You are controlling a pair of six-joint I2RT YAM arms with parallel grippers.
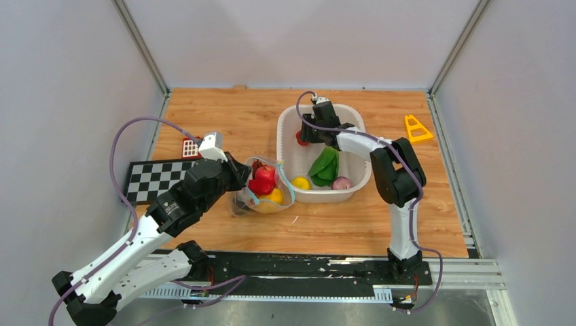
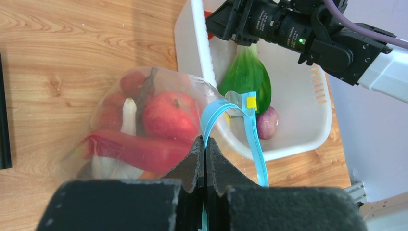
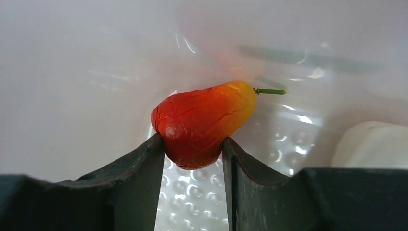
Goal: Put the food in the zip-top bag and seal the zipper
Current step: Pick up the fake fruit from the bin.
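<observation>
The clear zip-top bag [image 1: 268, 195] stands open on the table just left of the white basket [image 1: 326, 197]. It holds a red apple [image 2: 168, 115], red grapes [image 2: 130, 84], a long red piece [image 2: 134, 149] and something orange-yellow [image 1: 274, 196]. My left gripper [image 2: 205, 144] is shut on the bag's rim at the teal zipper [image 2: 252, 130]. My right gripper [image 3: 192, 144] reaches into the basket's far left corner. Its fingers press both sides of a red-orange pear-shaped fruit [image 3: 202, 120]. A yellow lemon [image 1: 301, 183], a purple piece [image 2: 267, 122] and a green leafy piece [image 2: 245, 77] lie in the basket.
A black-and-white checkered mat [image 1: 156, 178] lies at the left, with a small red grid piece [image 1: 191, 147] behind it. A yellow triangular piece [image 1: 416, 128] sits at the far right. Grey walls close in the table on three sides.
</observation>
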